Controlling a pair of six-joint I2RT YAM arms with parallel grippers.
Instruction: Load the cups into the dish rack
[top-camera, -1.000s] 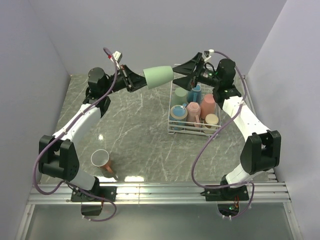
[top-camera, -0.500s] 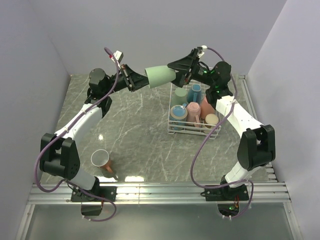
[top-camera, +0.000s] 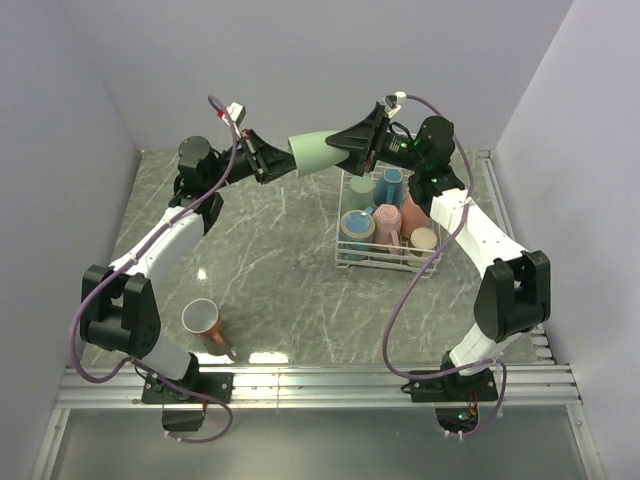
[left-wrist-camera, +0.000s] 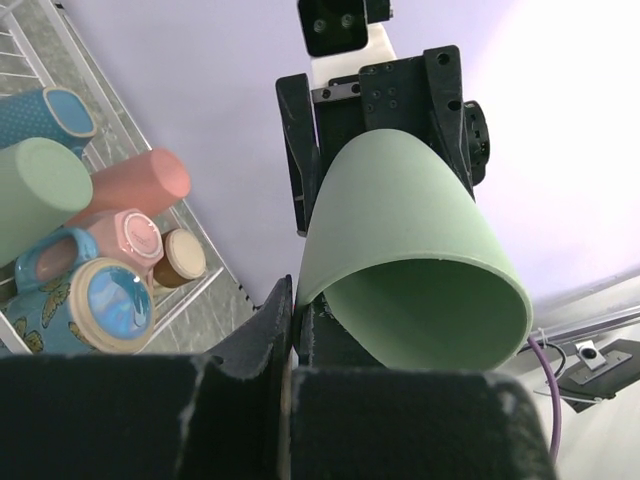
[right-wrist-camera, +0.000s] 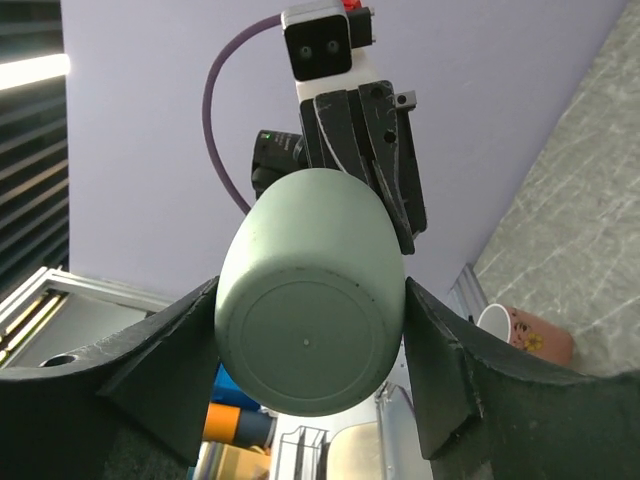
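At the upper centre of the top view, the green cup (top-camera: 316, 152) is gripped by its rim in the left claw (top-camera: 270, 163) above the worktop (top-camera: 270, 250), its base flanked by the right claw (top-camera: 338, 150), whose closure cannot be determined.

You have eight cups (top-camera: 386, 222) in all. Six of them are in the rack (top-camera: 384, 266): two blue cups (top-camera: 392, 183), two pink cups (top-camera: 415, 208), one green and one tan cup (top-camera: 424, 240). One more green cup (top-camera: 318, 152) is up in the air, which makes two green. One pinkish cup (top-camera: 203, 322) is on the tabletop (top-camera: 280, 260). There is one rack. You have two tools, the left tool (top-camera: 280, 162) and the right tool (top-camera: 347, 150).
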